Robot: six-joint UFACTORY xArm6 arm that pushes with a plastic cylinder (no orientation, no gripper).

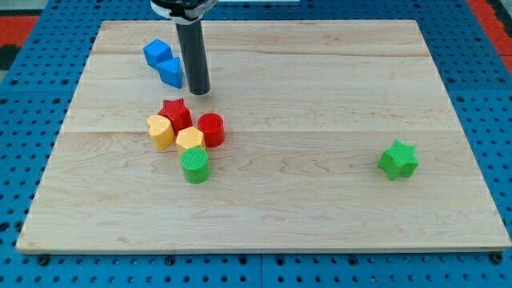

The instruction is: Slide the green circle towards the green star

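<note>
The green circle [194, 165] stands left of centre on the wooden board [320, 88], at the bottom of a tight cluster of blocks. The green star [398, 159] lies alone far to the view's right, at about the same height. My tip [199, 90] is at the view's upper left, above the cluster and right beside the blue blocks. It is well above the green circle and touches none of the cluster.
The cluster above the green circle holds a red star [175, 113], a red circle [210, 129], a yellow block [161, 131] and a second yellow block [190, 139]. Two blue blocks [164, 62] lie just left of the tip.
</note>
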